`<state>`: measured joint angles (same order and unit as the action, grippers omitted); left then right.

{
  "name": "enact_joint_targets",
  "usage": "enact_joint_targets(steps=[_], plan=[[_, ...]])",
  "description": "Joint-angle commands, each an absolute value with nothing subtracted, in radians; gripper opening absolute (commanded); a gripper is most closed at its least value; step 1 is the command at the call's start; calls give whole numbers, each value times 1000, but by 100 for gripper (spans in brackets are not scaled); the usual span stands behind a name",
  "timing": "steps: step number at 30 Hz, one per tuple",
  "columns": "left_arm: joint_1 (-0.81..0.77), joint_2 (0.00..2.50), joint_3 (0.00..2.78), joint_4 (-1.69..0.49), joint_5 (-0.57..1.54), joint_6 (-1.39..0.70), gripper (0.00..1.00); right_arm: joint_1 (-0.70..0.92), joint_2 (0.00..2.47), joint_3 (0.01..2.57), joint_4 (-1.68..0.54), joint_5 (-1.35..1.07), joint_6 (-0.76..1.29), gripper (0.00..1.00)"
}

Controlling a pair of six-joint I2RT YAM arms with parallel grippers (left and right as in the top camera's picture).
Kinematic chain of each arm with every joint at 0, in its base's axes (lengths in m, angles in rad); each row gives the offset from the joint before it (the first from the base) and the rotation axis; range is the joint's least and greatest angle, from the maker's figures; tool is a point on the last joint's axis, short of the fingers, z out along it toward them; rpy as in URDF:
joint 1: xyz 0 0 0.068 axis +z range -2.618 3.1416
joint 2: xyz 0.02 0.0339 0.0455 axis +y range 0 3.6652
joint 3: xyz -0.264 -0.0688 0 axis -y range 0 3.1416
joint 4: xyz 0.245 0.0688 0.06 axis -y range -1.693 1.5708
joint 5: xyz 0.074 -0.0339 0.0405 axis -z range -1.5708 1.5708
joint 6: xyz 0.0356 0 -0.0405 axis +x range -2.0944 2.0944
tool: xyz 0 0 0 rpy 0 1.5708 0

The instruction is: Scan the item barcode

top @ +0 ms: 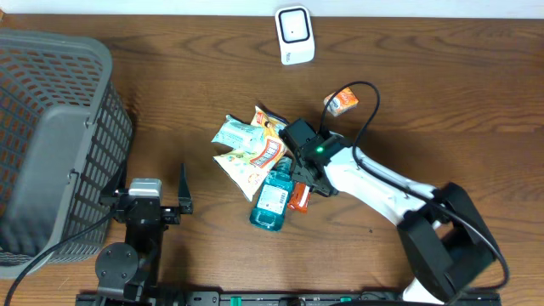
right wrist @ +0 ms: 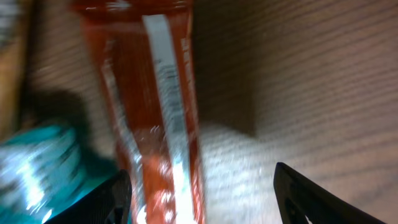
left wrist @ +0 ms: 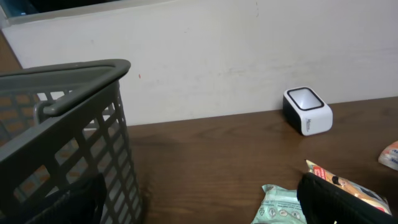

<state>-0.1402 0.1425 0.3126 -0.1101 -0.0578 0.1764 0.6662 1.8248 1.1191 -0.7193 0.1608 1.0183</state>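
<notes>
Fingers (right wrist: 301, 196) of the right gripper (right wrist: 202, 174) are standing apart, open, straddling the orange packet (right wrist: 149, 112) without pinching it. The packet is lying flat on the table (top: 442, 76), and its long edge is running closer to the left-hand finger. The teal bottle (right wrist: 37, 168) is crowding that same side, just beside the packet. Bare wood is lying open on the other side. The right arm is reaching in from the near right corner with its wrist angled down over the pile of snack pouches (top: 251, 149). The scanner (top: 295, 35) is sitting at the far edge, well apart, with clear wood between. The left gripper (top: 146, 194) is resting open and empty beside the basket (top: 51, 144).
</notes>
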Motion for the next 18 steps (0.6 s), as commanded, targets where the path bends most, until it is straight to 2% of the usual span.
enact_joint_targets(steps=[1,11,15,18], plan=[[-140,142,318,-112,-51,160,98,660,1858,1118,-703,164,1015,68],[-140,162,311,-116,45,130,98,660,1858,1139,-702,144,977,72],[-140,190,311,-116,45,130,98,662,1858,1188,-706,142,907,81],[-140,208,311,-116,45,130,98,663,1859,1197,-707,136,858,81]])
